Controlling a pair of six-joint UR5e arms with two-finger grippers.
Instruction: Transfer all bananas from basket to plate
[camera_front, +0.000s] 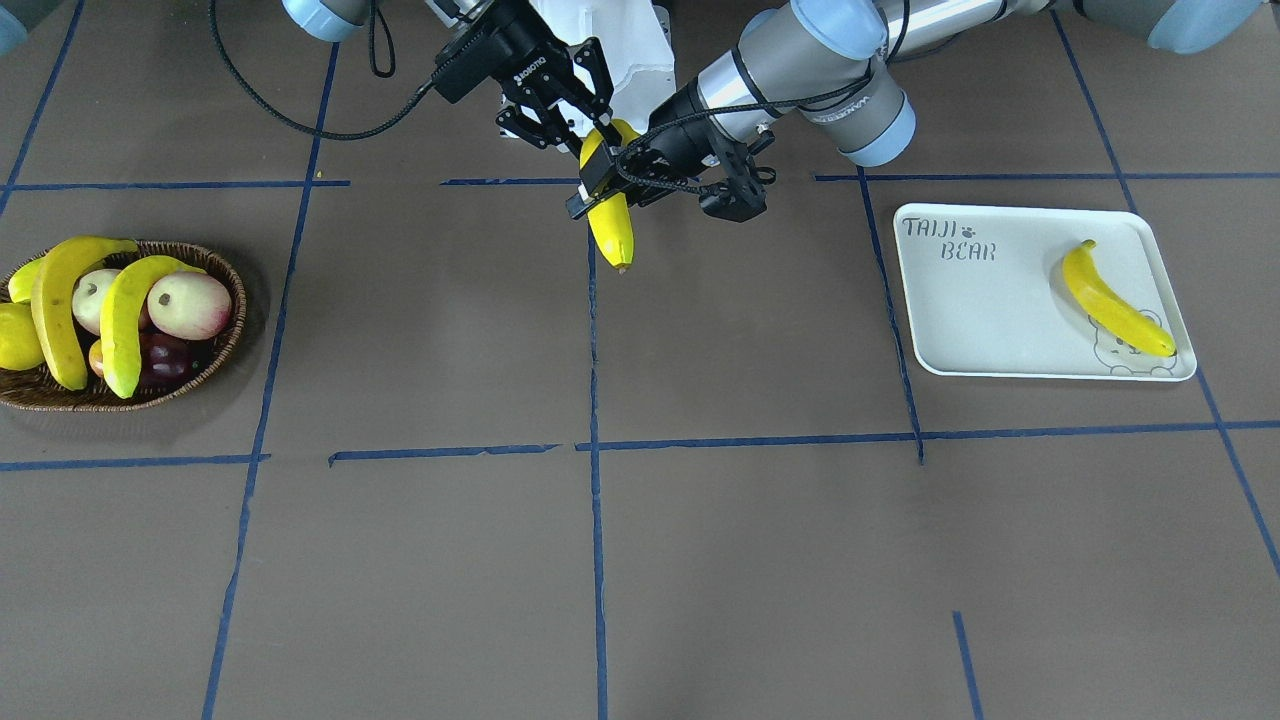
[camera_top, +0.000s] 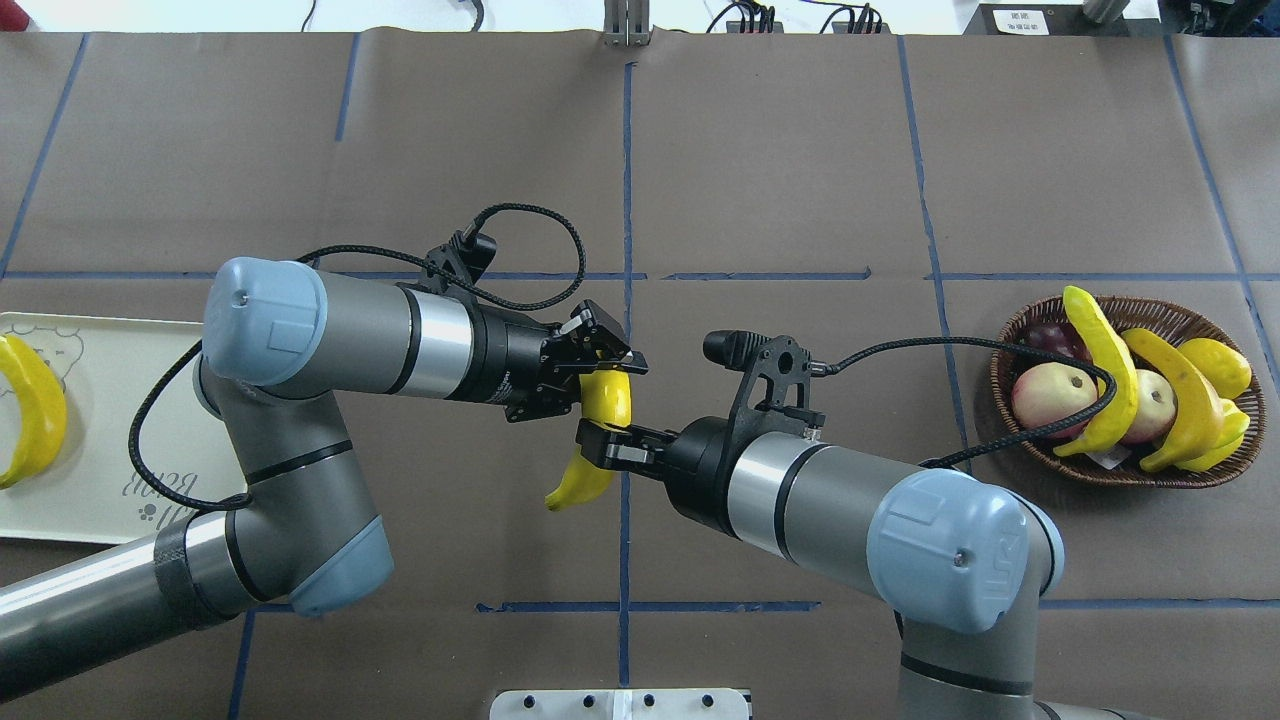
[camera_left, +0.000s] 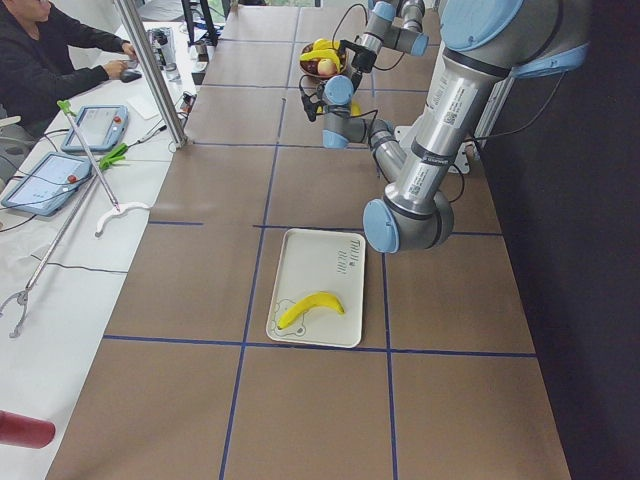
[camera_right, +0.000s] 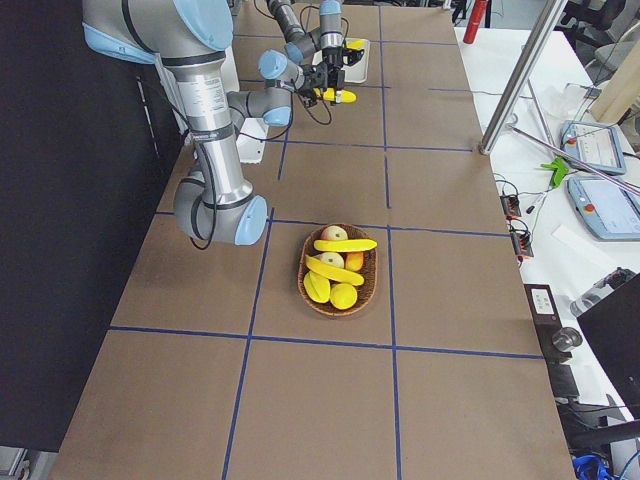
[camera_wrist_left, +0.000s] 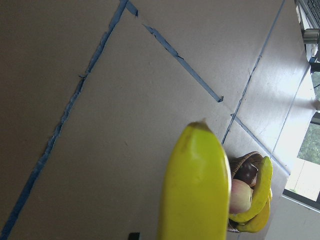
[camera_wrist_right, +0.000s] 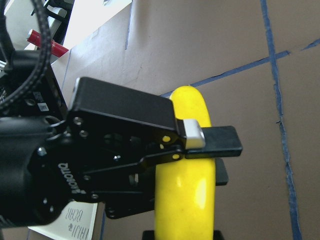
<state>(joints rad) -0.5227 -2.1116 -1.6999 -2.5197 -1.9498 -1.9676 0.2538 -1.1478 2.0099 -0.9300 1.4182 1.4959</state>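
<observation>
1. Overhead exterior view: the held banana (camera_top: 604, 398) hangs in the air over the middle of the table (camera_top: 800, 150), close to a blue tape line, with its free tip curving downward.
2. The left gripper (camera_top: 603, 375) reaches in from the plate side. Its fingers are clamped across this banana, one on each side, which shows most clearly in the right wrist view.
3. The right gripper (camera_top: 600, 447) reaches in from the basket side. Its fingertips press against both sides of the same banana, so both pincers grip it at once.
4. The plate (camera_front: 985, 320) lies flat, well off to the robot's left. The plate banana (camera_front: 1115, 300) rests on it diagonally, one end over the bear drawing.
5. The basket (camera_front: 70, 402) sits well off to the robot's right. The outer basket banana (camera_front: 55, 310) and the inner basket banana (camera_front: 122, 320) lie side by side on top of other fruit: a pale pink fruit (camera_front: 190, 305) and a dark red fruit (camera_front: 170, 360).
</observation>
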